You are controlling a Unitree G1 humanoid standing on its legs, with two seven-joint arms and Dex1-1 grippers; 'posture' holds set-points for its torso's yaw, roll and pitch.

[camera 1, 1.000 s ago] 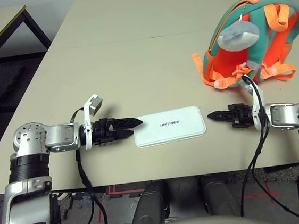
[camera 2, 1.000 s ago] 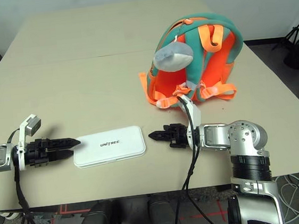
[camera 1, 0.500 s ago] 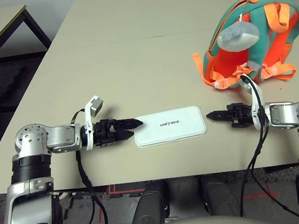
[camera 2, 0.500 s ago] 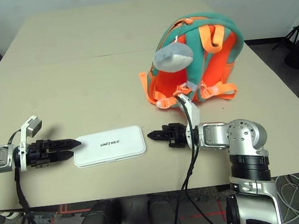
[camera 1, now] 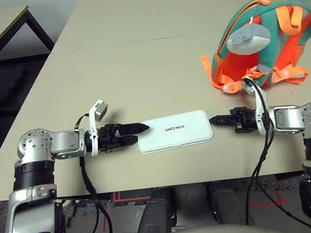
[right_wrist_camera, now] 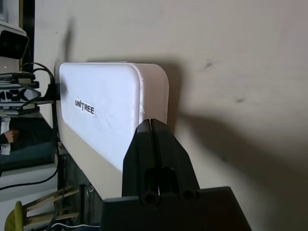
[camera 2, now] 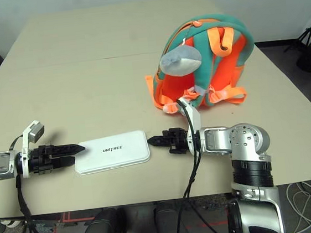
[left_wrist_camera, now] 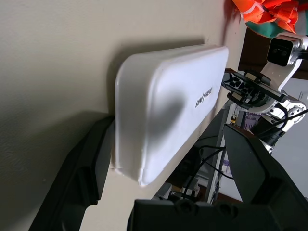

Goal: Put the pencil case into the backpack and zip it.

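Two task items sit on a wide beige table that runs from the near edge to the far wall. Biggest of them is the backpack, at the far right of the tabletop: teal shell, bright orange back panel turned toward the robot, orange straps splayed at its foot, its top pointing away from the robot. A grey plush charm hangs over the teal upper part, above the straps.

Smaller and nearer, the pencil case lies flat close to the front edge, well apart from the backpack. It is a white rectangle with rounded corners, and its long axis runs left to right across the robot's front, tilted very slightly so the right end sits a touch farther away. Dark "UNITREE" lettering on its top face reads upright from the robot's side. A thin seam runs around its side wall.

Each short end of the case is faced by one gripper. At the left end, the left gripper points right with its fingers spread wide, so that in the left wrist view the end of the case sits in the gap between them. At the right end, the right gripper points left, its two fingers pressed fully together into one narrow tip just beside the case's end and gripping nothing.
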